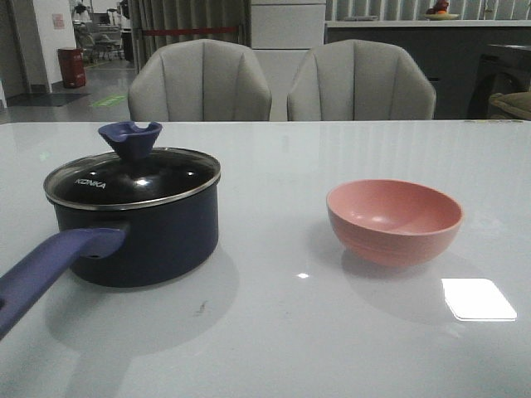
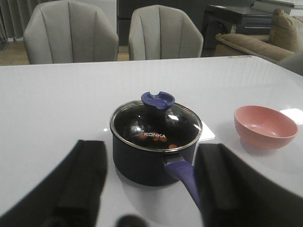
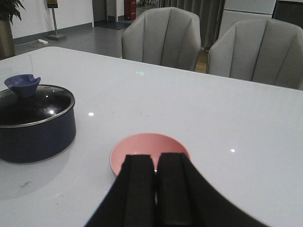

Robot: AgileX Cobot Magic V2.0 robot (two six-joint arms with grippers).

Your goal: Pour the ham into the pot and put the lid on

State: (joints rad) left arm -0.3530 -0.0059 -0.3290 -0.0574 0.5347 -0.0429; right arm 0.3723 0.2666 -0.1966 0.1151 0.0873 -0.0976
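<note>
Pot [image 2: 151, 163], lid [image 2: 156, 125] seated, ham [image 2: 173, 147] visible beneath glass: ahead of spread-fingered left pincer [image 2: 151, 189]. Pink bowl [image 3: 142, 149]: just beyond right pincer [image 3: 156, 196], fingers pressed together, empty

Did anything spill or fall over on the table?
Nothing stands out. The lid sits level on the pot, orange bits of ham show through the glass, and the pink bowl stands upright and looks empty. No spills show on the table.
</note>
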